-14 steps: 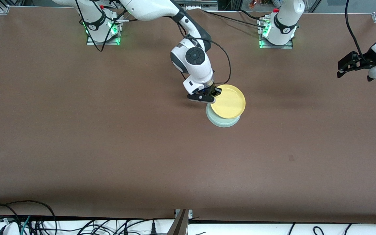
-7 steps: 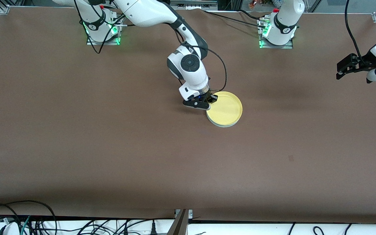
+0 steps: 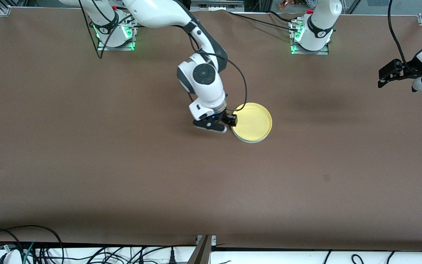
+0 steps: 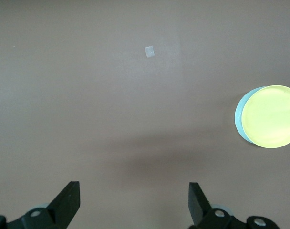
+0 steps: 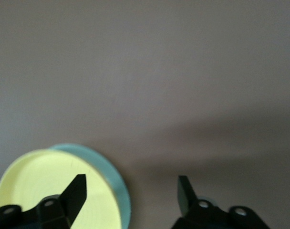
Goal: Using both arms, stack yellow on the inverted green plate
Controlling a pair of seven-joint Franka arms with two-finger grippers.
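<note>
The yellow plate (image 3: 254, 121) lies rim up on the pale green plate (image 3: 250, 140), which shows only as a thin crescent under it in the middle of the table. My right gripper (image 3: 228, 124) is open beside the stack, at the rim toward the right arm's end, with nothing between its fingers. In the right wrist view one fingertip (image 5: 77, 191) hangs over the yellow plate (image 5: 40, 186) and the green rim (image 5: 115, 179) lies within the open right gripper (image 5: 130, 193). My left gripper (image 3: 382, 77) waits open above the left arm's end of the table. In the left wrist view the left gripper (image 4: 134, 202) is over bare table, with the yellow plate (image 4: 271, 116) and the green plate (image 4: 239, 114) far off.
A small square of tape (image 4: 149, 51) is stuck to the brown table (image 3: 123, 165), nearer the front camera than the plates. Cables hang along the table's front edge (image 3: 86, 253).
The right gripper brought the tilted yellow plate down flat onto the green plate, let go of it, opened and slid back toward the right arm's end. The left arm barely moved.
</note>
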